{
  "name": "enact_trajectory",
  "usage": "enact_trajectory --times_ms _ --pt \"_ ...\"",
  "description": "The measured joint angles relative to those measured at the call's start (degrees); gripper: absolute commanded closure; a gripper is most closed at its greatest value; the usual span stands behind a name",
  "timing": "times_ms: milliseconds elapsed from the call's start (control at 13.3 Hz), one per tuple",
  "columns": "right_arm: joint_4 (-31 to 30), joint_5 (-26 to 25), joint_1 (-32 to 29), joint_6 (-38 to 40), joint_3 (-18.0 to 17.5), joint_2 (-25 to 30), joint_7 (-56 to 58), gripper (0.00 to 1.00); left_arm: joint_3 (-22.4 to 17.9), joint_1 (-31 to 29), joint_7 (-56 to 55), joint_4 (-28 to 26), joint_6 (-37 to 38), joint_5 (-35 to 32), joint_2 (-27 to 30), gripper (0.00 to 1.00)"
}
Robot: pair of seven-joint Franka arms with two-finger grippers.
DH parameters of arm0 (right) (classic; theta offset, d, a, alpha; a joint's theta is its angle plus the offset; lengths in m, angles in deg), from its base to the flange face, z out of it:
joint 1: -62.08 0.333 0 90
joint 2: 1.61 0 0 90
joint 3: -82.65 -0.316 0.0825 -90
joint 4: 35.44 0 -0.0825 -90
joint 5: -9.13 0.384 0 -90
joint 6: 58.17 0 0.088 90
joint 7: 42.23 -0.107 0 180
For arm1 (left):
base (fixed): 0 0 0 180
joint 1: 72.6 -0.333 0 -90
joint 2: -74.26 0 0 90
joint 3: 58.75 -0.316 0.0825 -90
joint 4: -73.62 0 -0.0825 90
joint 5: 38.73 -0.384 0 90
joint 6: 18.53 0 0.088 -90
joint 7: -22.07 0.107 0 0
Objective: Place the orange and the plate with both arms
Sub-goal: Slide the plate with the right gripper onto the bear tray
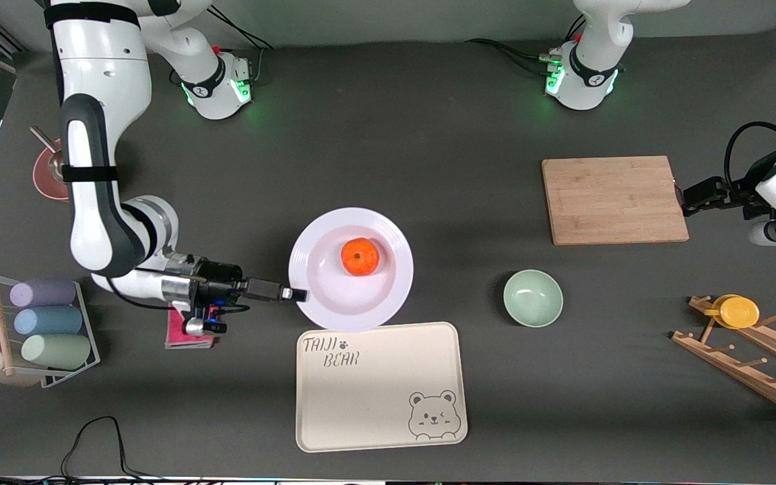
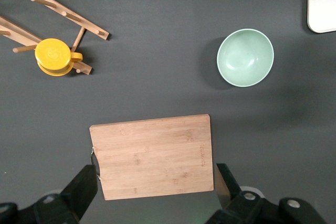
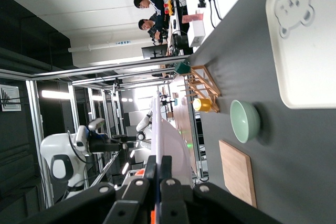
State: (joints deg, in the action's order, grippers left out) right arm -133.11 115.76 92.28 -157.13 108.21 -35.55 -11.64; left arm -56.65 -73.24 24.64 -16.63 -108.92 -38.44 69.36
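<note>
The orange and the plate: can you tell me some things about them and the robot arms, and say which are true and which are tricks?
1. The orange sits on the plate. True.
2. The right gripper pinches the plate's rim. True; the right wrist view shows its fingers shut on the rim's edge.
3. The left gripper holds the orange. False; it hangs open over the wooden cutting board, holding nothing.
4. The plate sits on the bear tray. False; the plate is in the air, held up by the right gripper.
5. The green bowl has the orange in it. False; the bowl is empty.
</note>
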Motion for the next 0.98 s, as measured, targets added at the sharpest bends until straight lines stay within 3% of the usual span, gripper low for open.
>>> enact_trajectory --times_ms 450,826,976 --pt "18.76 0.26 -4.10 -0.07 -0.10 -14.15 -2.34 1.00 0.03 0.00 0.00 -0.01 0.15 -0.03 0.00 0.00" --pt "31.63 5.92 -6.12 -3.72 -0.28 -27.85 -2.24 1.00 0.03 0.00 0.00 -0.01 0.43 -0.10 0.00 0.00" --pt "35.54 6.22 -7.58 -6.33 -2.06 -31.58 -1.45 1.00 0.03 0.00 0.00 -0.01 0.50 -0.26 0.00 0.00"
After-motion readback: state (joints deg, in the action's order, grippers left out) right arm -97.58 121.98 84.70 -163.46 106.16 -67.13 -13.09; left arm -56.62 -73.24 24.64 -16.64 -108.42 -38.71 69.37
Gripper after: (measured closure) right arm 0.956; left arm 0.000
